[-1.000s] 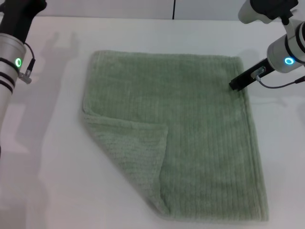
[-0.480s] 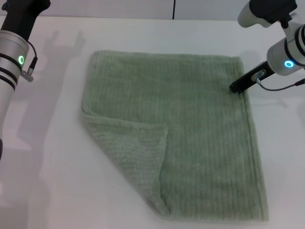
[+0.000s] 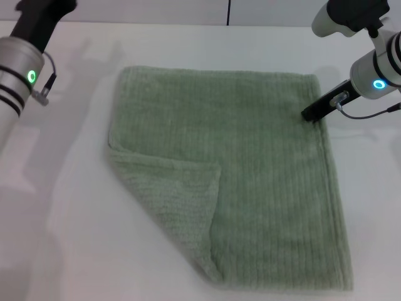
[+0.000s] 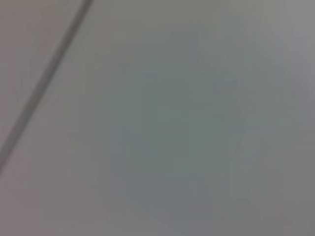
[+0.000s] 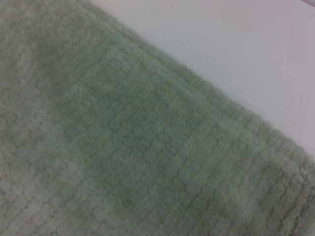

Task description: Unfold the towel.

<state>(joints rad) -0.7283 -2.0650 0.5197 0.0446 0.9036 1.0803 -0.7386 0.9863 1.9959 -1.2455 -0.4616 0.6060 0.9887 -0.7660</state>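
My left arm [image 3: 22, 69] has swung further over the white table [image 3: 62, 207]; my right gripper [image 3: 311, 113] touches the pale sage-green terry towel's [image 3: 250, 169] right edge, near-left corner folded over. I cannot tell either grip's state.

Before me lies a plain white table [image 3: 62, 238], smooth and matte, with soft grey shadows across its left side. Along its far edge rises a pale wall [image 3: 156, 11], split by one thin dark vertical seam [image 3: 229, 12]. The light falls even and diffuse.
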